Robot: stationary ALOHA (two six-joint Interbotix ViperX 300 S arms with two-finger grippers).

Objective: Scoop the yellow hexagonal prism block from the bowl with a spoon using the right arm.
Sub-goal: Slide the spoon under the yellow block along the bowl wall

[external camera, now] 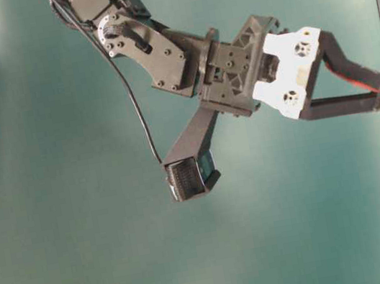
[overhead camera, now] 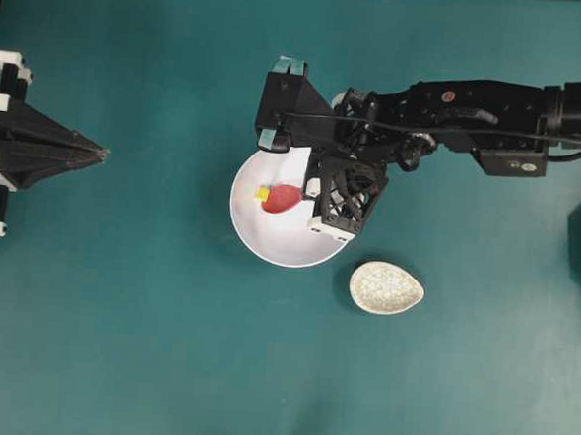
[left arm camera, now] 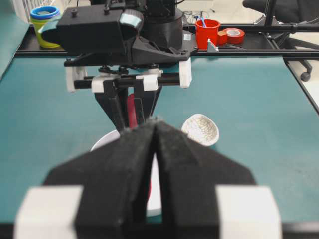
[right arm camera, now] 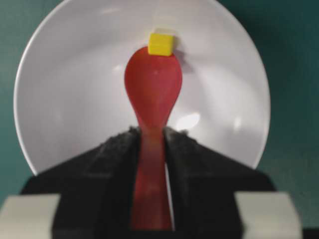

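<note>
Block (right arm camera: pixel 161 44) at held spoon's (right arm camera: pixel 153 92) tip.

Teal table mat (overhead camera: pixel 115 345) covers the whole work surface. At the far edge, a black frame rail (left arm camera: pixel 249 50) carries a red cup (left arm camera: pixel 207 33), red tape roll (left arm camera: pixel 234 35), and yellow cup with blue ring (left arm camera: pixel 42 19).

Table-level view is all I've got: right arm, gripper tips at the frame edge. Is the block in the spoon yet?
Observer: No. The yellow block sits in the bowl at the tip of the spoon, not in the scoop.
Operator: Spoon held firmly?
Observer: The right gripper is shut on the handle, scoop pointing forward.
Operator: Left arm in the way?
Observer: No. The left gripper is shut, well away from the bowl.
</note>
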